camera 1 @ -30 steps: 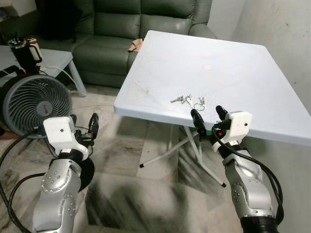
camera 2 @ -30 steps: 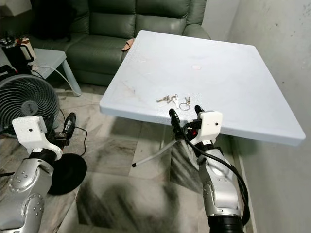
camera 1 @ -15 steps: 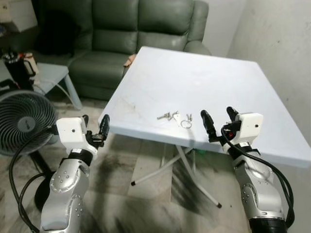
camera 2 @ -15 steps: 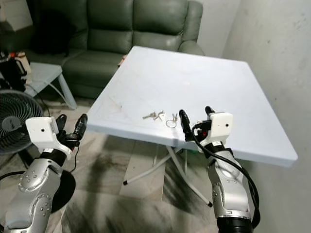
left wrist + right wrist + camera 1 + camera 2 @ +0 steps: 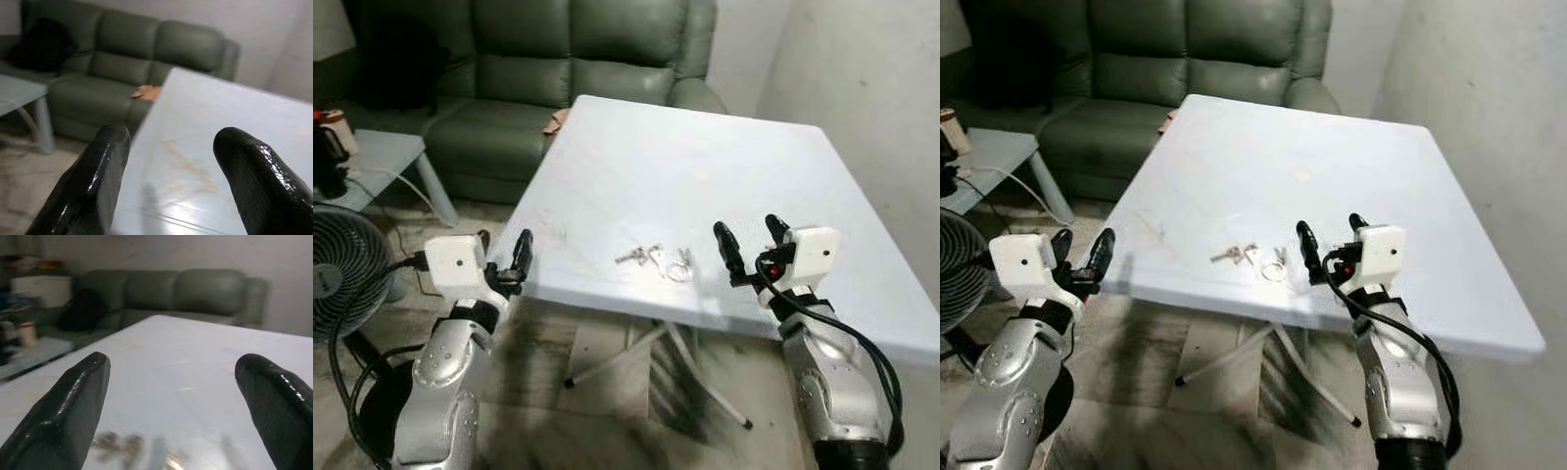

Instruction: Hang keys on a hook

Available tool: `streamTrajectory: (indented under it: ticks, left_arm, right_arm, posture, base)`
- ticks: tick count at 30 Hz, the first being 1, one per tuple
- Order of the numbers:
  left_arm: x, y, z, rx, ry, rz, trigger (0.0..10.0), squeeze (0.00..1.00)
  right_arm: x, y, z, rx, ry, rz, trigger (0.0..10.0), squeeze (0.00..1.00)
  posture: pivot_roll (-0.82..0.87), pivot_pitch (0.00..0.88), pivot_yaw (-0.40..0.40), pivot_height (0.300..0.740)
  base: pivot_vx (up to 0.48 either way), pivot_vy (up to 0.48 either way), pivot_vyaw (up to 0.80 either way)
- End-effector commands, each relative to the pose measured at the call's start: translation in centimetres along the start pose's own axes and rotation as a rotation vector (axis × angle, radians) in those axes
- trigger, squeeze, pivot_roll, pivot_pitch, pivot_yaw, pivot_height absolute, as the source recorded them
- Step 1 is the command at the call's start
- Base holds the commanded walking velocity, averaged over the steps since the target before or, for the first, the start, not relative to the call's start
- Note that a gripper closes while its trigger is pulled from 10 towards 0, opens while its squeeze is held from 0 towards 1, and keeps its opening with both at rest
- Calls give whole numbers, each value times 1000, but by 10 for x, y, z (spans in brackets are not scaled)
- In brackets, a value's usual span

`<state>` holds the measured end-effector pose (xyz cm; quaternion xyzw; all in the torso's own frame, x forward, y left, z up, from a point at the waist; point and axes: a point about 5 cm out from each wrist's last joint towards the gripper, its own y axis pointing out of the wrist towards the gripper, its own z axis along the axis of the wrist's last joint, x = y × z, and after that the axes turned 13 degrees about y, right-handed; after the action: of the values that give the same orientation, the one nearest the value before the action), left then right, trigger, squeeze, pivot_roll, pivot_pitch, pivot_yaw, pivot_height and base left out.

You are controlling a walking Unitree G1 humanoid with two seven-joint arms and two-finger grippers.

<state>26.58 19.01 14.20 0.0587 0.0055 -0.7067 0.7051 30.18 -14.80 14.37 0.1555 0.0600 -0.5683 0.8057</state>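
- View has closed in on the table (image 5: 822,176) over the last second: its near edge sat ahead of both grippers then, now the right gripper (image 5: 746,241) is up over the tabletop. Reads as the robot stepping forward, not things shifting; the keys look to have stayed put on the table.
- Meaning for the task: keys look to be within reach now; pickup not yet begun, hanging still all ahead.
- Right gripper: forearm raised, fingers (image 5: 73,401) spread wide and empty, pointing across the tabletop toward the far side.
- Keys (image 5: 656,260): flat on the table near its front edge, just off the outer side of the right gripper's left finger, towards the left gripper, not between the fingers. In the right wrist view they blur in low between the fingertips (image 5: 132,443).
- Left gripper (image 5: 504,252): held up at the table's near left corner, fingers (image 5: 93,181) apart, nothing in them; tips level with the edge, keys well beyond them to the right.
- Fan (image 5: 337,269) on the floor beyond the left arm.
- Sofa (image 5: 538,69) behind the table; small brown thing (image 5: 146,91) on its seat.
- No hook seen from here.
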Motion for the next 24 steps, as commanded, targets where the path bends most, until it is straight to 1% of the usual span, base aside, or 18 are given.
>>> streamTrajectory:
  ticks: [1,4,5,6,9,12,14,19,24]
  left_arm:
    - [7,2,4,19,-2,-22,10000,0]
    - [9,2,4,28,22,4,10000,0]
    - [10,2,4,31,32,-6,10000,0]
    - [17,1,2,24,36,-40,10000,0]
    - [25,1,2,30,51,-80,10000,0]
    - [30,0,3,39,70,-91,10000,0]
    - [35,-2,4,47,55,-125,10000,0]
    - [43,-7,3,50,48,-177,10000,0]
    - [57,-18,-2,33,52,-261,10000,0]
  right_arm:
    - [8,-4,5,1,-24,-17,10000,0]
    - [8,-4,5,-12,-39,-6,10000,0]
    - [8,-4,4,-13,-41,-7,10000,0]
    - [9,-4,4,-22,-47,-8,10000,0]
    - [10,-3,4,-37,-72,-3,10000,0]
    - [14,-3,3,-57,-82,-17,10000,0]
    - [14,-3,3,-70,-94,-14,10000,0]
    - [16,-3,1,-101,-105,-28,10000,0]
    - [13,2,-3,-156,-131,-39,10000,0]
  posture:
    - [-67,0,-46,740]
    - [-68,0,-45,740]
    - [-68,0,-45,740]
    - [-69,0,-46,740]
    - [-69,0,-48,740]
    - [-70,0,-49,740]
    - [-64,0,-56,740]
    - [-59,0,-61,740]
    - [-55,0,-68,740]
  base:
    - [334,0,0]
    - [0,0,0]
    - [0,0,0]
    - [0,0,0]
    - [0,0,0]
    - [0,0,0]
    - [0,0,0]
    - [0,0,0]
    - [0,0,0]
